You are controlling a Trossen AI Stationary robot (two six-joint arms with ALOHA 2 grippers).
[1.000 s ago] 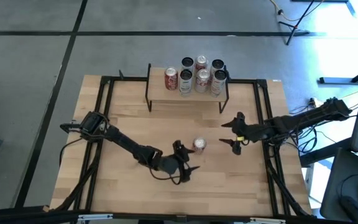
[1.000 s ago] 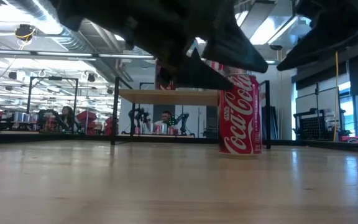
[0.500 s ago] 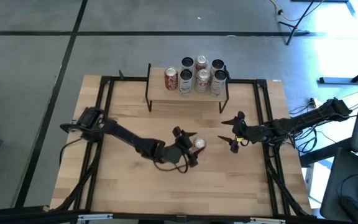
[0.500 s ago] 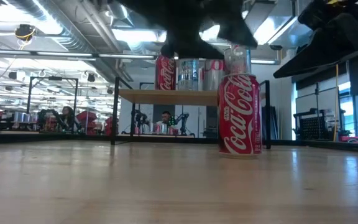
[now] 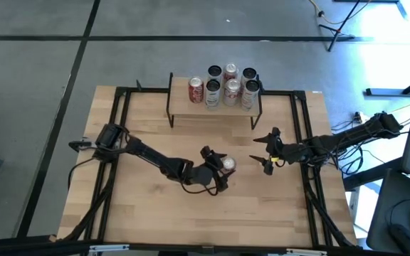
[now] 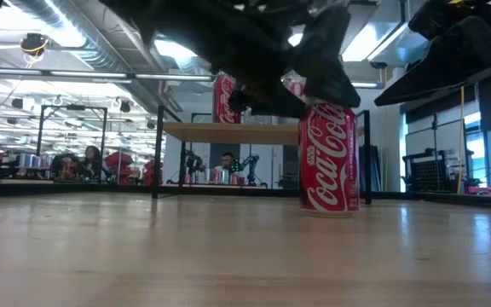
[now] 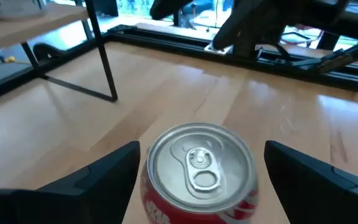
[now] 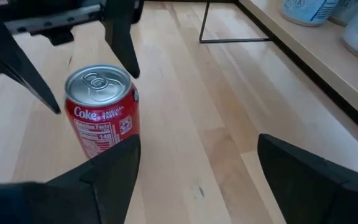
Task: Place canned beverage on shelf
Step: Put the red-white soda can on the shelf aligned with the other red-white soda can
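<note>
Overhead, the left gripper hangs spread over the upright red can mid-table, not clamping it; the right gripper, also spread, waits just right. Only the low view shows the shelf underside; dark arm parts hide some of its cans.

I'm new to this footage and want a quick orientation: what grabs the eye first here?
A red Coca-Cola can stands upright alone mid-table, with the left gripper open, its fingers either side of the can's top and not yet closed. At the table's far edge, the shelf already carries a cluster of cans toward its right end. The right gripper waits open just right of the lone can.
</note>
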